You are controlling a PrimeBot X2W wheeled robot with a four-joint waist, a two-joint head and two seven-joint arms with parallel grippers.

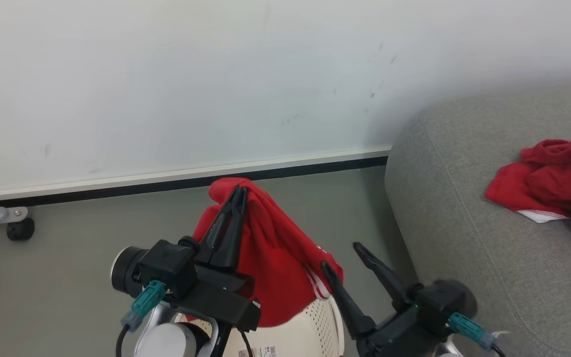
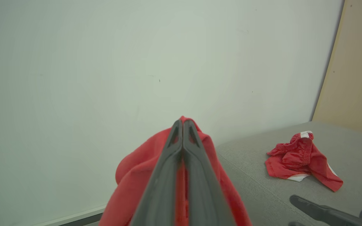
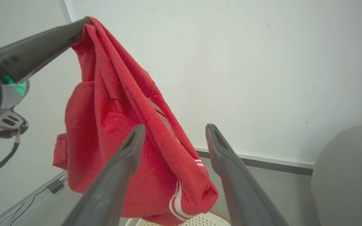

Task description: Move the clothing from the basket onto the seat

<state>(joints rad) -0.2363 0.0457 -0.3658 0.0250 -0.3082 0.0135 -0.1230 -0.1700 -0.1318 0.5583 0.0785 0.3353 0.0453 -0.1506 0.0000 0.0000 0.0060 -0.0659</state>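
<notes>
Pale wall (image 1: 216, 74) behind: red garment (image 1: 275, 253) pinched at closed tips of left end effector (image 1: 240, 190), slip judged possible; right end effector (image 1: 341, 256) spread, empty.

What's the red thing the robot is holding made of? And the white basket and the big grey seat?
The red garment looks like soft, matte knit cloth: it droops in folds. The basket seems smooth cream plastic with punched holes. The seat looks like grey woven fabric; seams show.
</notes>
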